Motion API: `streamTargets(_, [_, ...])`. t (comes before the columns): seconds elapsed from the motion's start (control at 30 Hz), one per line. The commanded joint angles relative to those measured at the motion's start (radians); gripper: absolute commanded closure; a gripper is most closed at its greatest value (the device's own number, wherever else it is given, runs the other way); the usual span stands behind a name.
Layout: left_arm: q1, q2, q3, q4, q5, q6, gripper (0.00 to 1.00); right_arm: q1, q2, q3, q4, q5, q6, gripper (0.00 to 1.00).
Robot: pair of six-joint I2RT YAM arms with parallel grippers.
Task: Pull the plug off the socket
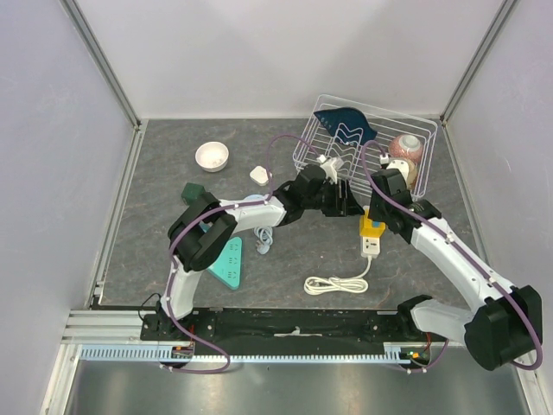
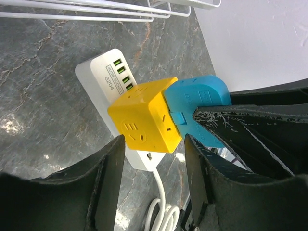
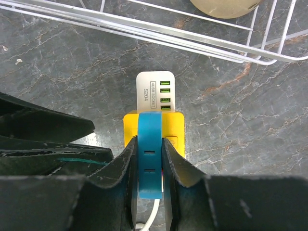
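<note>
Step in hand: grip's on, and the pull looks yet to come; the blue plug [image 3: 149, 168] sits hard against the yellow socket cube [image 2: 142, 118].
Right pincer [image 3: 149, 144]: clamped on the blue plug, one finger on each flat side.
Left pincer [image 2: 155, 144]: about half open and closing, fingertips still just short of the yellow socket cube.
Where the plug is: on the top face of the cube. The cube itself rides on the white power strip [image 2: 98, 74], which lies flat on the grey worktop [image 3: 57, 57] just in front of the wire basket [image 1: 371, 143].
Next move, by the look of it: the left pincer needs to close on the cube and hold it down. Then the right draws the plug straight out along its pins, no twisting.
Risk: pull without that brace and cube, strip and the coiled cord [image 1: 333, 284] will likely all come along.
Writing: the strip's end label [image 3: 150, 91] reads "4USB SOCKET" and "S204", beside four green USB ports [image 3: 164, 94].
Brands: none readable on plug or cube.
</note>
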Motion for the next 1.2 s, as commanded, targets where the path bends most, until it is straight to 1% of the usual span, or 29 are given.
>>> streamTargets(0.0, [-0.015, 0.030, 0.056, 0.034, 0.013, -0.038, 0.43, -0.006, -0.009, -0.035, 0.014, -0.054, 0.001, 0.99])
streamTargets(0.33, [-0.039, 0.110, 0.107, 0.011, 0.013, -0.044, 0.49, -0.012, -0.037, -0.043, 0.018, -0.073, -0.002, 1.00])
streamTargets(0.4, [-0.047, 0.130, 0.117, 0.009, 0.029, -0.038, 0.52, -0.014, -0.037, -0.043, 0.021, -0.077, -0.007, 1.00])
streamTargets(0.47, [-0.058, 0.135, 0.113, -0.003, 0.016, -0.038, 0.55, -0.018, -0.037, -0.042, 0.023, -0.082, -0.008, 1.00])
streamTargets(0.6, [-0.075, 0.147, 0.104, -0.023, -0.011, -0.040, 0.58, -0.017, -0.031, -0.034, 0.030, -0.097, -0.010, 1.00])
streamTargets(0.77, [-0.108, 0.176, 0.150, -0.182, -0.088, -0.018, 0.59, -0.022, -0.031, -0.002, 0.027, -0.105, -0.011, 1.00])
streamTargets(0.93, [-0.119, 0.219, 0.186, -0.248, -0.099, -0.040, 0.59, -0.029, -0.022, 0.041, 0.017, -0.116, -0.004, 1.00])
streamTargets(0.97, [-0.119, 0.234, 0.199, -0.267, -0.100, -0.038, 0.59, -0.029, -0.019, 0.050, 0.015, -0.120, -0.004, 1.00])
streamTargets(1.0, [-0.121, 0.240, 0.225, -0.320, -0.103, -0.028, 0.59, -0.031, -0.017, 0.055, 0.017, -0.120, -0.004, 1.00])
streamTargets(1.17, [-0.125, 0.256, 0.246, -0.395, -0.140, -0.008, 0.59, -0.048, -0.039, 0.072, 0.017, -0.116, -0.002, 1.00])
